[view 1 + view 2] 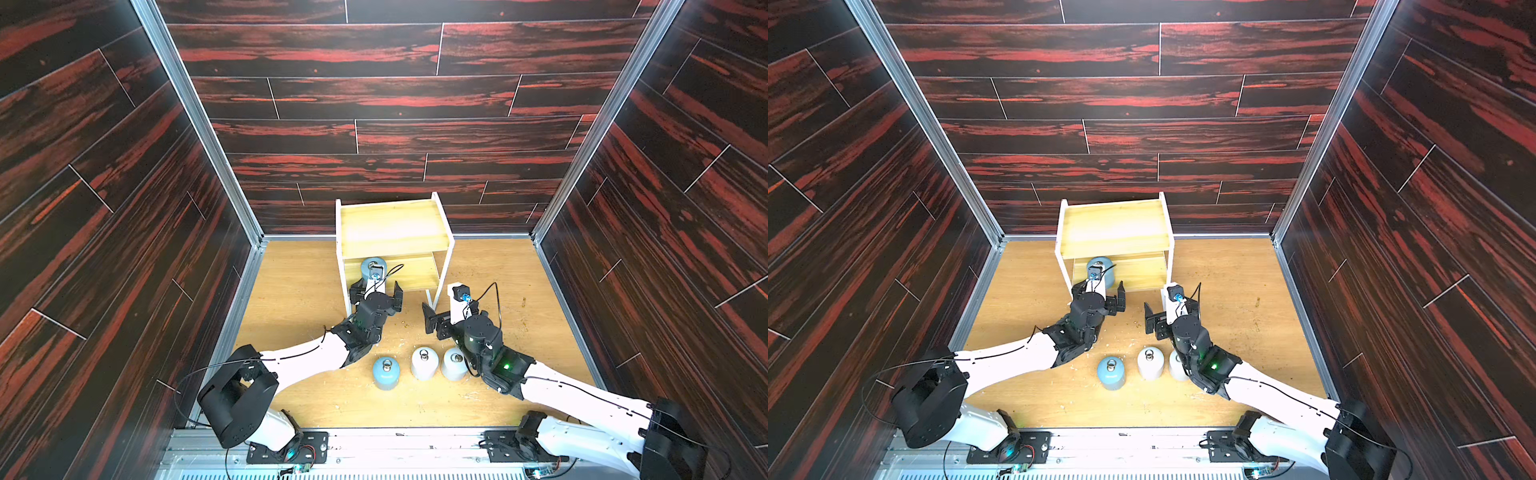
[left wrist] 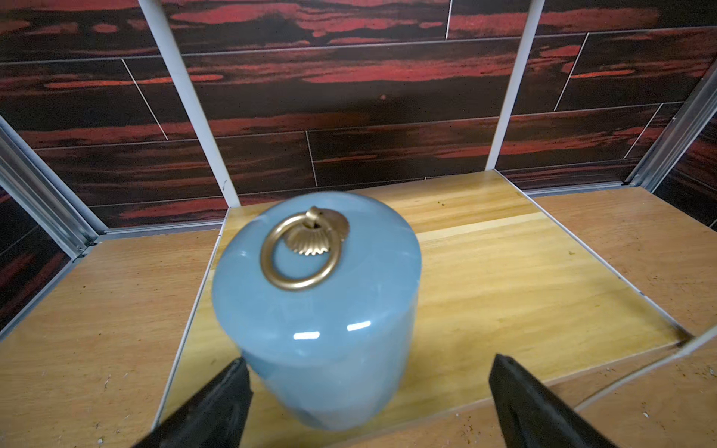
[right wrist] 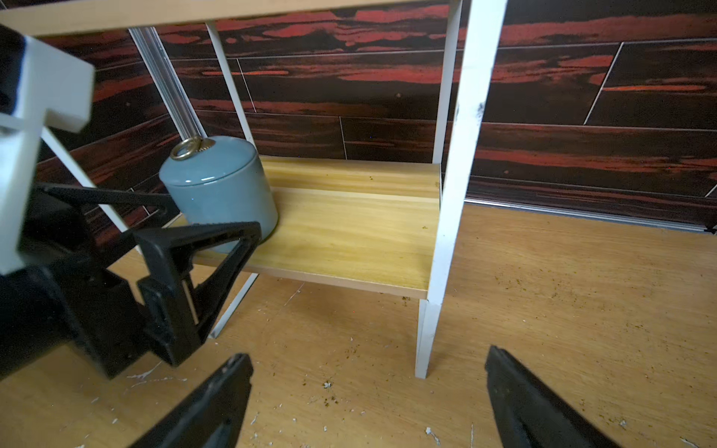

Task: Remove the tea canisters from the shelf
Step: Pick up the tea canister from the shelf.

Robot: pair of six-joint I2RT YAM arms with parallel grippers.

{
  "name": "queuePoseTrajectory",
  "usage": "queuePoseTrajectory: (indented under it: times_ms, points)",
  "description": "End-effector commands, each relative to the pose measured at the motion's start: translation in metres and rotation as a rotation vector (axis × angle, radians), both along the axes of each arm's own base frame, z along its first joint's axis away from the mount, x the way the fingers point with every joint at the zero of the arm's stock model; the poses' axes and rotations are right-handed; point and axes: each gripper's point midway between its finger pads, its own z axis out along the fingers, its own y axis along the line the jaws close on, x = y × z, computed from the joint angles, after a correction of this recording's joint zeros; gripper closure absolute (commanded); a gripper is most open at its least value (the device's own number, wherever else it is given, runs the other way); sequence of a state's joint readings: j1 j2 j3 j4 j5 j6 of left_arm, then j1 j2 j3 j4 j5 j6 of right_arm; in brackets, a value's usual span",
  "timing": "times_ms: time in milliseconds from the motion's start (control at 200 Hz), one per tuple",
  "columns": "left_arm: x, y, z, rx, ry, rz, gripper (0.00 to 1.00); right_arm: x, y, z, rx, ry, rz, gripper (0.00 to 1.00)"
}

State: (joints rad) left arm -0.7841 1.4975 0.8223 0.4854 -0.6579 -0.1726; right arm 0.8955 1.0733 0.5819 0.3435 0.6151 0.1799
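Glossy light-blue cylindrical tea canister (image 2: 316,310), brass-ringed lid: lower board of small yellowish-wood, white-legged shelf (image 1: 395,232).
Left hand (image 2: 370,362) wide, flanking it; right hand (image 3: 368,355) wide, empty, just before shelf.

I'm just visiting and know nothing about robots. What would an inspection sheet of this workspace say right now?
Surface: light wood table, scuffed.
Job's things: shelf, top board bare; blue canister upright on its lower board; second blue canister and two white canisters upright on the table in front.
Clutter: crumbs and white flecks on the table.
Grippers: left gripper open, straddling the blue canister; right gripper open, empty, near a shelf leg.
Cables: black cable loops at each wrist.
Surroundings: dark red wood-pattern walls, aluminium frame.
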Motion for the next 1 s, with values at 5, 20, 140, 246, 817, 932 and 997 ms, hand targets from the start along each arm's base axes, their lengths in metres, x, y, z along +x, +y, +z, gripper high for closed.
queuePoseTrajectory:
  times_ms: [5,20,140,246,817,932,997]
  points:
    - [0.008,0.005,0.015,-0.016,-0.045,0.04,0.0,-0.001,-0.003,-0.001,0.012,0.005,0.002,0.02]
    - [0.008,0.005,0.015,-0.015,-0.046,0.041,0.0,-0.001,-0.002,-0.001,0.014,0.006,0.005,0.02]
    - [0.011,0.007,0.013,-0.014,-0.045,0.045,0.0,-0.001,-0.003,-0.003,0.012,0.01,0.007,0.02]
    - [0.014,0.011,0.012,-0.011,-0.043,0.049,0.0,-0.002,-0.002,-0.004,0.01,0.013,0.012,0.02]
    - [0.033,0.017,-0.004,0.001,-0.028,0.041,0.0,-0.002,0.001,-0.01,0.005,0.031,0.027,0.02]
    - [0.037,0.017,-0.006,0.007,-0.027,0.041,0.0,-0.002,0.001,-0.011,0.005,0.031,0.027,0.02]
    - [0.038,0.017,-0.005,0.01,-0.034,0.044,0.0,-0.001,0.001,-0.012,0.002,0.034,0.027,0.02]
